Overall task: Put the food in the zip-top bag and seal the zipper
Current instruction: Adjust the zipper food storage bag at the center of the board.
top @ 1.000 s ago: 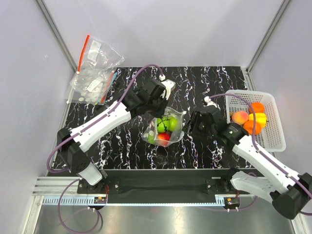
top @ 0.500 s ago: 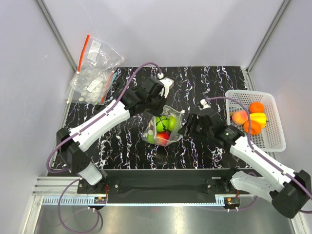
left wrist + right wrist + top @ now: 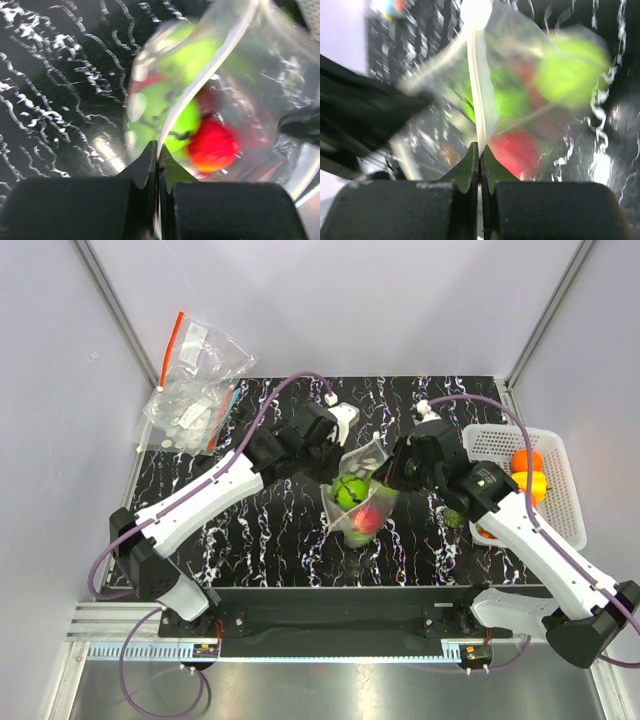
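Because motion blur is smearing both wrist views, the food (image 3: 170, 122) inside the zip-top bag (image 3: 362, 502) is showing only as soft green and red blobs, and the number of pieces cannot be told. In the top view the bag is hanging between the two grippers over the middle of the black marbled surface (image 3: 250, 530). Whether its bottom is touching the surface cannot be told, and the fingertips of both grippers are lying hidden there behind their own wrists and the plastic.

The left gripper (image 3: 156, 150) is pinching the bag's mouth edge, its jaws pressed together with only the thin film between them. The zipper (image 3: 220, 55) is running as a pale strip away from the fingertips, up and to the right. The right gripper (image 3: 479, 149) is likewise clamping the mouth edge with its jaws all but meeting, and the zipper is rising straight up from its fingertips. A red piece is sitting low in the bag, with green pieces above and beside it.

At the right edge of the surface, a white basket (image 3: 570, 510) is holding orange and yellow pieces and is partly hidden by the right arm. Beyond the far-left corner, a clear bag with a red strip (image 3: 195, 380) is lying well apart.
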`<state>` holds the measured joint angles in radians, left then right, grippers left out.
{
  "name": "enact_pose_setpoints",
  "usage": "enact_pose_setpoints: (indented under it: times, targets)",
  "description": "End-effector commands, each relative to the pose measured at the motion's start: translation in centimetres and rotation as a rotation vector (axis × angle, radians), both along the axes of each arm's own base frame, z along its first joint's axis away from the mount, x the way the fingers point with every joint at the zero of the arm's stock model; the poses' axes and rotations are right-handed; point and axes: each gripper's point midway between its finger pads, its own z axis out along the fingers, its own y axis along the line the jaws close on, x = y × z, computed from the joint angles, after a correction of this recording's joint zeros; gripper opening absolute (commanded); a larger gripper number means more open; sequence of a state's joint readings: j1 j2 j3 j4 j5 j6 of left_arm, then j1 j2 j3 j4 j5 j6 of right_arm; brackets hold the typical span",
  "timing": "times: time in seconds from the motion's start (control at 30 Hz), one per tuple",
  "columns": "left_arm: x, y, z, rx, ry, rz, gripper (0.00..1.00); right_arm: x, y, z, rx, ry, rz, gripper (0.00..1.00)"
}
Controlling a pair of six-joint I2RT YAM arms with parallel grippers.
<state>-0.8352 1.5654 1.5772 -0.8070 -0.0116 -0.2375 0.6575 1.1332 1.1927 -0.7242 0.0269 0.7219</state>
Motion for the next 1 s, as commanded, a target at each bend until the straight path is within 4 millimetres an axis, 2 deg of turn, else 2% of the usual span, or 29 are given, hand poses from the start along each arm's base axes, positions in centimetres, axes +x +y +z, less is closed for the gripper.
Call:
enact_pose_setpoints:
  times: [0.0, 0.07, 0.1, 0.13, 0.17, 0.27, 0.3, 0.37, 0.4, 0.6, 0.63, 0.7, 0.8, 0.97]
  targets:
    - [-2.4, -2.8, 4.5, -0.151, -0.054, -0.081, 0.02, 0.1, -1.3, 1.5, -0.069, -0.030, -0.021, 0.00]
    - [-3.2, -3.2, 7.0, -0.194, -0.079, -0.109, 0.02, 0.4, -1.3, 0.6, -0.090, -0.021, -0.030, 0.00]
    - [-3.3, -3.1, 7.7, -0.202, -0.090, -0.109, 0.03, 0.4, -1.3, -0.5, -0.106, 0.000, -0.026, 0.00]
    - [-3.3, -2.8, 8.4, -0.207, -0.104, -0.109, 0.04, 0.5, -1.1, -0.8, -0.098, 0.000, -0.024, 0.00]
    - [-3.0, -2.2, 8.4, -0.184, -0.120, -0.093, 0.06, 0.3, -1.0, -1.6, -0.099, 0.014, -0.020, 0.00]
    - [-2.0, -0.9, 6.7, -0.139, -0.106, -0.055, 0.05, -0.1, -0.2, -0.4, -0.038, 0.000, 0.012, 0.00]
    - [-1.8, -0.4, 4.6, -0.104, -0.074, -0.044, 0.05, -0.1, -0.1, -0.1, -0.029, -0.005, 0.015, 0.00]
    - [-1.3, 0.1, 3.6, -0.113, -0.063, -0.022, 0.04, -0.3, -0.3, 0.8, -0.018, -0.025, 0.013, 0.00]
    - [-1.5, 0.3, 2.5, -0.102, -0.044, -0.024, 0.04, -0.5, -0.4, 0.8, -0.015, -0.025, 0.013, 0.00]
    - [-1.6, -0.7, 2.4, -0.110, -0.028, -0.079, 0.03, -1.2, 0.1, -1.2, 0.023, 0.015, 0.019, 0.00]
    - [-2.2, -1.2, 2.5, -0.134, -0.008, -0.104, 0.03, -0.8, 0.4, -0.7, 0.050, -0.006, 0.013, 0.00]
    - [-2.6, -2.0, 3.1, -0.185, -0.005, -0.134, 0.03, -0.9, 1.1, -1.3, 0.072, 0.013, 0.031, 0.00]
    - [-3.7, -3.1, 3.9, -0.239, 0.018, -0.185, 0.04, -0.3, 1.8, -1.4, 0.087, 0.019, 0.031, 0.05]
    - [-5.1, -4.8, 3.5, -0.266, 0.054, -0.251, 0.07, 0.3, 2.9, -0.2, 0.179, -0.032, 0.020, 0.02]
